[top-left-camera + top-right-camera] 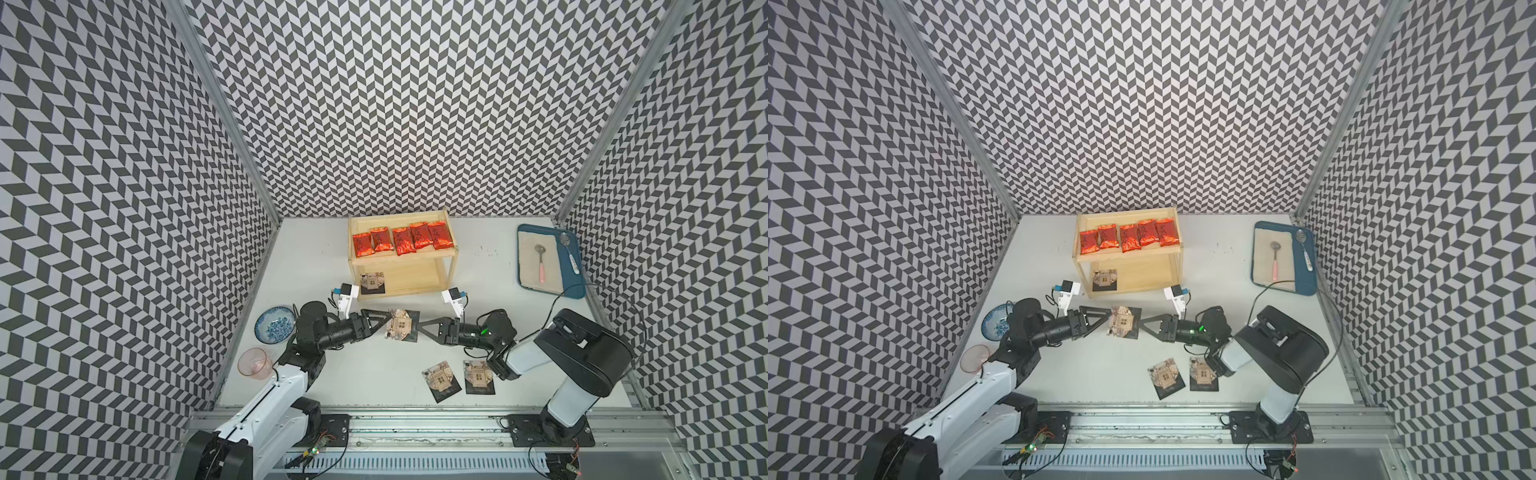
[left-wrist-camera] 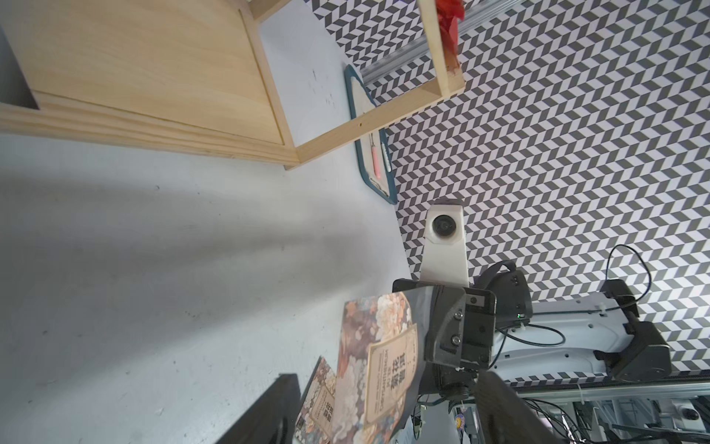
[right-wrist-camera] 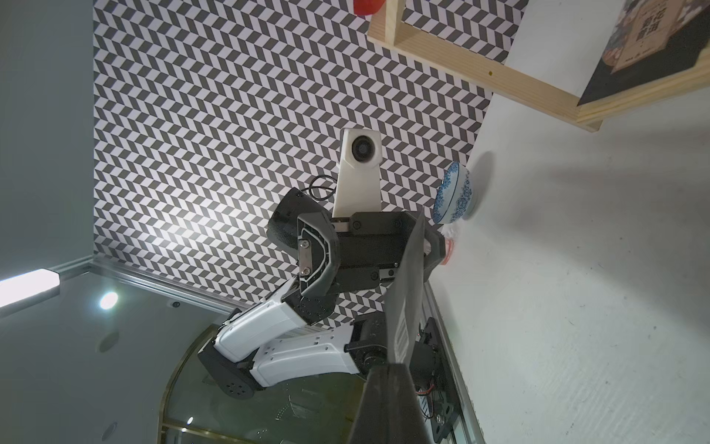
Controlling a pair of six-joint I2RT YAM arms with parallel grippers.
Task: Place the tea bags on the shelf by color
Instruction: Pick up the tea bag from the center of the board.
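Several red tea bags (image 1: 403, 241) (image 1: 1128, 238) lie in a row on the top board of the wooden shelf (image 1: 405, 258) (image 1: 1129, 257). One black tea bag (image 1: 372, 283) (image 3: 645, 42) rests on the lower tier at its left end. In front of the shelf, my right gripper (image 1: 419, 328) (image 3: 388, 367) is shut on the right edge of another black tea bag (image 1: 401, 325) (image 2: 384, 365), held above the table. My left gripper (image 1: 388, 322) (image 2: 386, 378) is open, a finger on either side of that bag's left edge without touching it. Two more black tea bags (image 1: 441, 380) (image 1: 478, 376) lie flat near the front.
A blue tray (image 1: 573, 266) holding two spoons sits at the back right, with a cable trailing over its front edge. A blue-patterned bowl (image 1: 274, 325) and a pink cup (image 1: 254, 362) stand at the left edge beside my left arm.
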